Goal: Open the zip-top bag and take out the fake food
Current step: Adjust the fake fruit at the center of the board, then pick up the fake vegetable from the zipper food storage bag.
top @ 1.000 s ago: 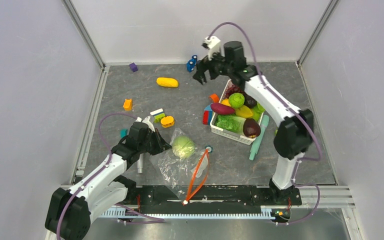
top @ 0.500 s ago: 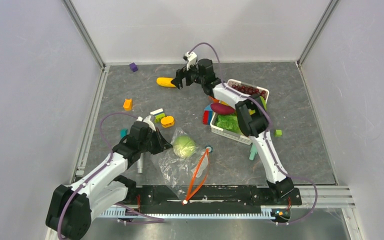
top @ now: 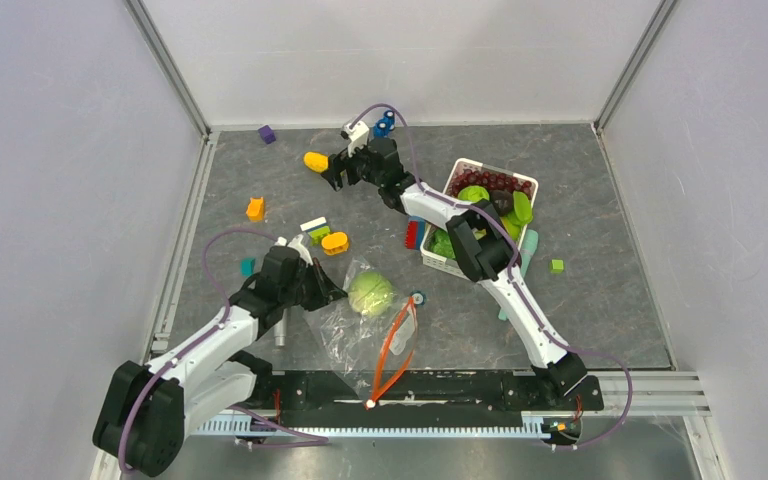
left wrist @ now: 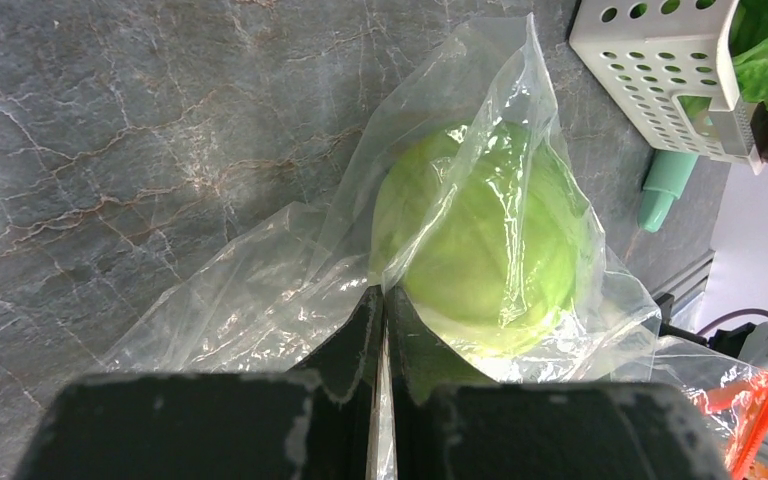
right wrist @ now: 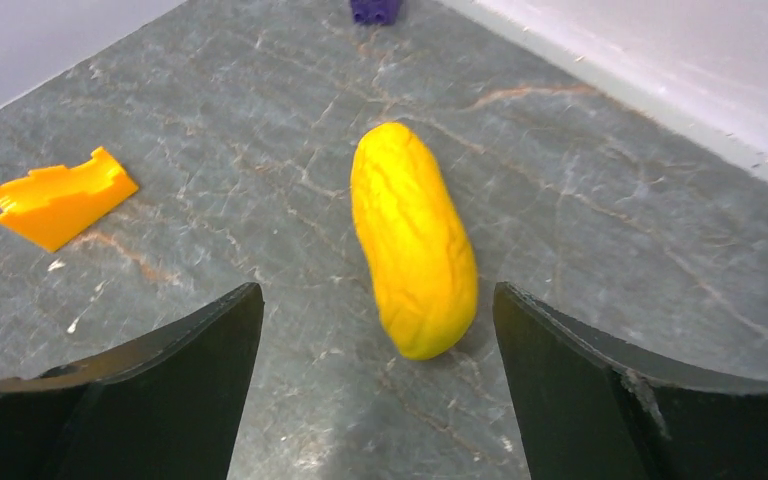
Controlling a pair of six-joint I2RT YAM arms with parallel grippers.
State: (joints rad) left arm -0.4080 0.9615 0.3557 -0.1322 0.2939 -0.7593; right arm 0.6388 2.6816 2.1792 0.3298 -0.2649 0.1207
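Two arms out; clock directions follow the top view, 12 o'clock at the far wall.

Left arm: base at 7 o'clock on the table, forearm low and angled toward 1 o'clock. The left gripper (top: 326,291) is down at the surface, jaws together on the film of the clear crinkly zip-top bag (top: 358,335), at the bag's 10 o'clock edge. In the wrist view the black fingers (left wrist: 345,350) pinch a thin fold of plastic between them.

The bag lies flat near the near edge, left of centre. Its red-orange zipper strip (top: 397,345) runs down the 3 o'clock side, its two strands apart in a narrow loop. The small white slider (top: 369,404) sits at the 6 o'clock end. The pale green round plastic cabbage (top: 371,293) is inside at the bag's 12 o'clock end, just past the fingertips, with film draped over it.

Right arm: base at 5 o'clock, stretched long toward 11 o'clock and crossing over the white slatted plastic basket (top: 505,172). The right gripper (top: 330,172) has its jaws wide apart, straddling the yellow plastic corn cob (right wrist: 415,240). Neither finger touches it. The cob lies bare on the grey stone-pattern table (top: 600,200), well apart from the bag.

Around the cob:
- An orange ramp-shaped block (right wrist: 60,195) lies at 8 o'clock.
- A small purple block (top: 266,133) lies at 10 o'clock.
- The basket stands at 4 o'clock, its contents partly hidden by the arm.
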